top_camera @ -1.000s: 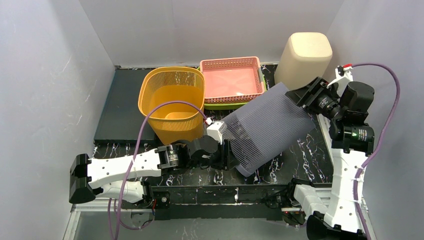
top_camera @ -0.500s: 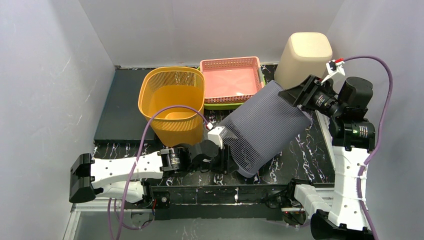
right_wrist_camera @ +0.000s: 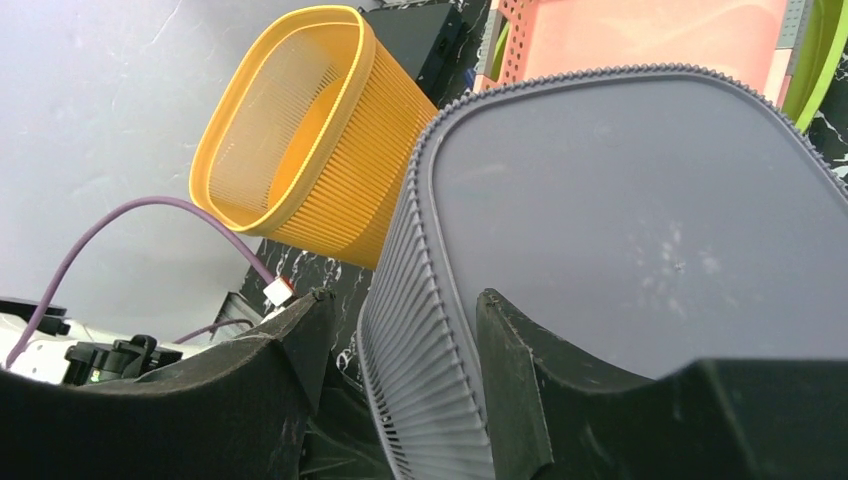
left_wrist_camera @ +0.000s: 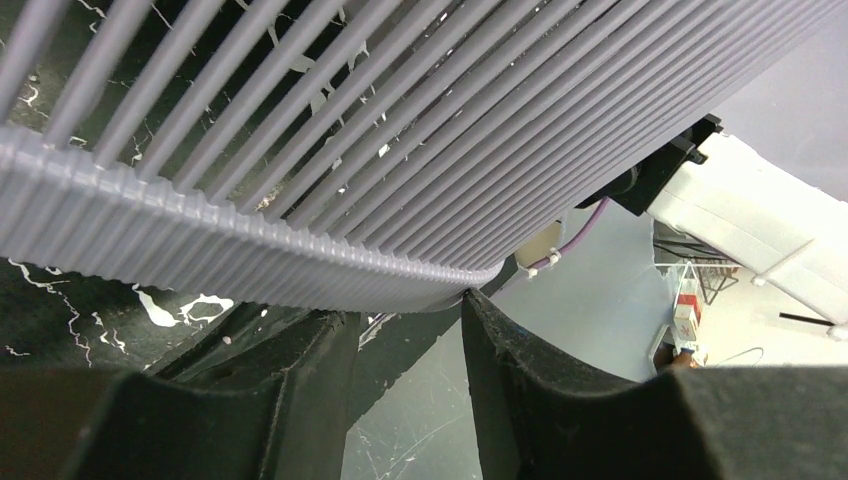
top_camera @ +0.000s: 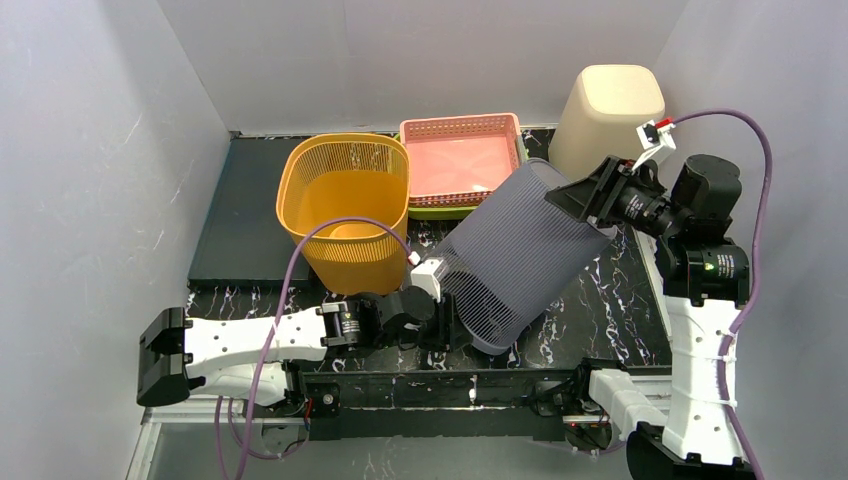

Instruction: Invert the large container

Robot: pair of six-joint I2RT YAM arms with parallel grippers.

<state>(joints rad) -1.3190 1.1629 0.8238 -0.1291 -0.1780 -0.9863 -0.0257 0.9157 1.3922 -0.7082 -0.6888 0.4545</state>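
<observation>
We are mid-flip: the large grey ribbed plastic container [top_camera: 520, 255] leans steeply over the black marbled table [top_camera: 610, 310], open rim low near the front edge, closed base raised toward the back right, near the cream bin. Our left gripper [top_camera: 445, 318] is clamped on the rim; our right gripper [top_camera: 578, 200] pinches the base edge, fingers astride the wall. Next, we judge, the right must carry the base over the rim while the left lets the mouth pivot flat onto the table
</observation>
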